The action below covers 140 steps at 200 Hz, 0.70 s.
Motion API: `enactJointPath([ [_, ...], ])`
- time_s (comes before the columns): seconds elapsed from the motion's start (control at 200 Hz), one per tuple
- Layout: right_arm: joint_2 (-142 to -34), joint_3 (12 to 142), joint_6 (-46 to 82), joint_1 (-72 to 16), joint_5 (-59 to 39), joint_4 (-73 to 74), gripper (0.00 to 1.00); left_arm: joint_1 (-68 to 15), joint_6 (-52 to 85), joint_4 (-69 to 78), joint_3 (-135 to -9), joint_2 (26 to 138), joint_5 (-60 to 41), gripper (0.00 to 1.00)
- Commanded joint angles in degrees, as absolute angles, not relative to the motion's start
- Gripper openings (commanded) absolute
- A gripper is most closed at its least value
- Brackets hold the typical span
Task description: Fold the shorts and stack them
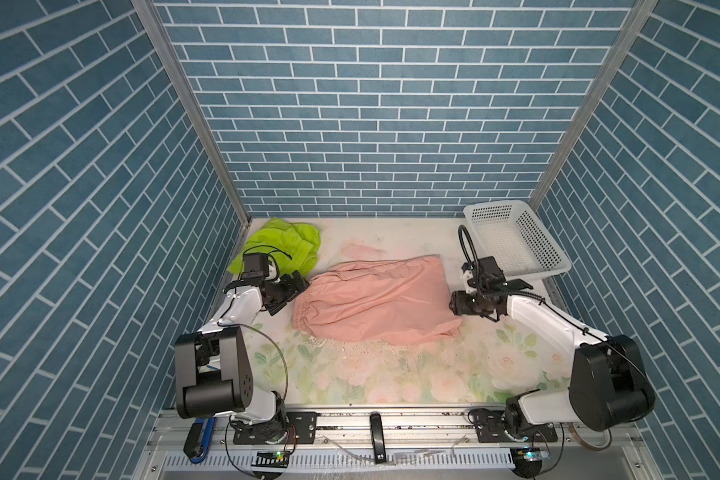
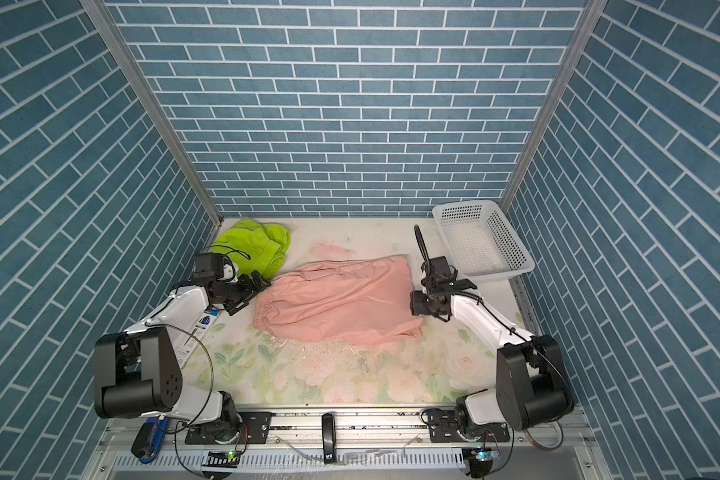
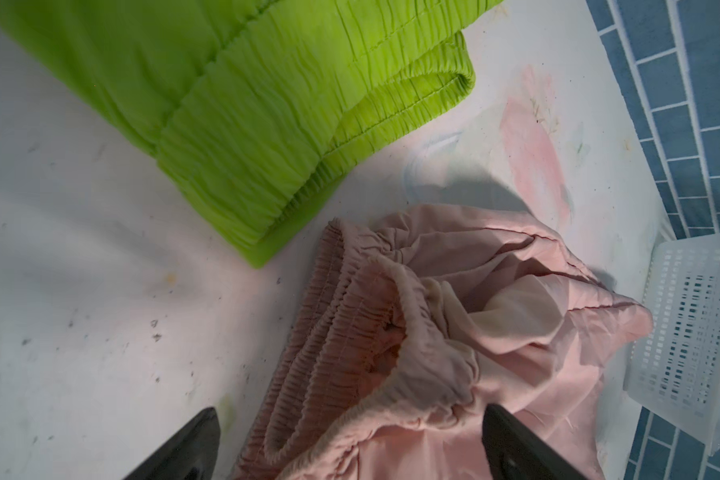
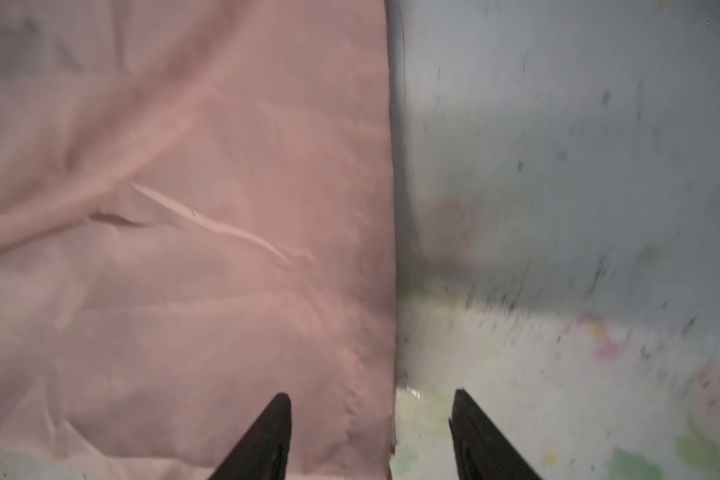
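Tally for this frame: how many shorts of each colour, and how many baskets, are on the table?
Lime green shorts: 1
Salmon pink shorts: 1
White basket: 1
Total: 3

- Black bar point(image 1: 376, 436) point(image 2: 328, 434) on the front rail point(image 1: 416, 420), at 6 o'clock in both top views: a small white mark of two characters near its lower end. The first looks like "M"; the second is too small to tell.
- Printed card point(image 2: 200, 328) on the worktop point(image 2: 350, 374) under the left arm point(image 2: 186, 303), at 8 o'clock in a top view: a blue round emblem and lines of print, too small to read.
- Both wrist views: nothing readable.
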<state>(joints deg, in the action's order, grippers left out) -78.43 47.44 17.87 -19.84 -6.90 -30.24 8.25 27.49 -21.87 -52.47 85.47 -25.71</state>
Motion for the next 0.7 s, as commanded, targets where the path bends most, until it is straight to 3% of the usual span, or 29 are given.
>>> enactJointPath([
  [0.0, -75.18, 43.49, 23.90, -20.38, -10.20, -27.20, 0.62, 7.39, 24.90, -18.28, -55.43, 86.45, -25.49, 0.97],
  [0.165, -75.99, 39.43, 25.22, -20.69, -9.67, -24.60, 0.58, 6.87, 25.22, -15.55, -56.16, 89.30, -27.05, 0.73],
  [0.315, -77.62, 37.99, 25.14, -20.73, -7.98, -23.76, 0.33, 6.33, 25.83, -14.41, -55.86, 91.18, -28.91, 0.45],
  [0.41, -78.07, 38.16, 24.81, -20.74, -6.80, -24.29, 0.23, 5.92, 26.49, -13.14, -55.28, 91.27, -29.51, 0.47],
  [0.485, -78.48, 38.45, 24.74, -20.74, -5.36, -25.34, 0.22, 5.54, 27.04, -14.30, -55.78, 91.83, -28.76, 0.56],
  [0.585, -78.49, 37.90, 25.15, -20.65, -3.92, -25.63, 0.22, 5.37, 27.51, -13.63, -55.94, 93.43, -29.36, 0.55],
  [0.63, -78.48, 37.99, 25.48, -20.56, -3.45, -26.41, 0.19, 5.39, 27.58, -13.69, -56.11, 94.09, -29.27, 0.46],
  [0.695, -78.33, 38.71, 26.29, -20.44, -2.46, -28.00, 0.11, 5.41, 27.59, -13.50, -56.66, 94.61, -29.70, 0.23],
])
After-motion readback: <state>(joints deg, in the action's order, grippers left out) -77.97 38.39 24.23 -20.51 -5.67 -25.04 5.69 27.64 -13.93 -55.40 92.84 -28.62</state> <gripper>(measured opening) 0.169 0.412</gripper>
